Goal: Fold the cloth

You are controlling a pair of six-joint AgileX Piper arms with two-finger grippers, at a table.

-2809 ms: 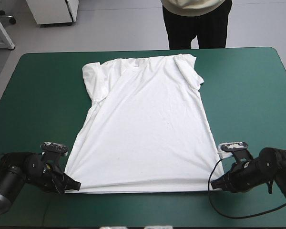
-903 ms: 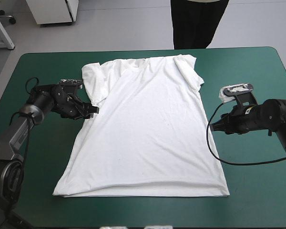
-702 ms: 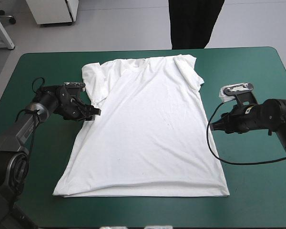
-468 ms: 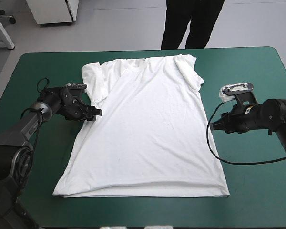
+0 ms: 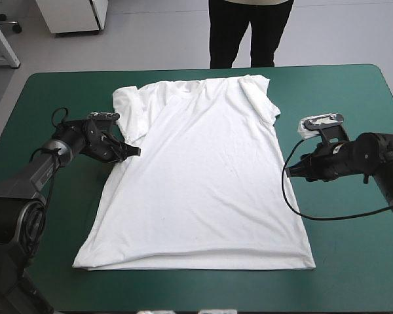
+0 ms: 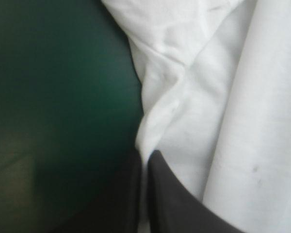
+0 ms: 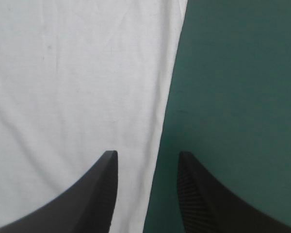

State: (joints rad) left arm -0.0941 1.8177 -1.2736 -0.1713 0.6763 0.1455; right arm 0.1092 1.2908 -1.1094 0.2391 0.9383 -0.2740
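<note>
White short-sleeved T-shirt (image 5: pixel 203 176): black-fingered left gripper (image 6: pixel 144 167) pinches its left edge thinly and may lose it; right gripper (image 7: pixel 148 162) straddles the right edge, fingers spread.

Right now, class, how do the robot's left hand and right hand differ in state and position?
The left hand is shut on the T-shirt; the right hand is open, holding nothing. The left pinches creased cloth by the sleeve; the right straddles the smooth side edge. Both point inward at the shirt's sides.
</note>
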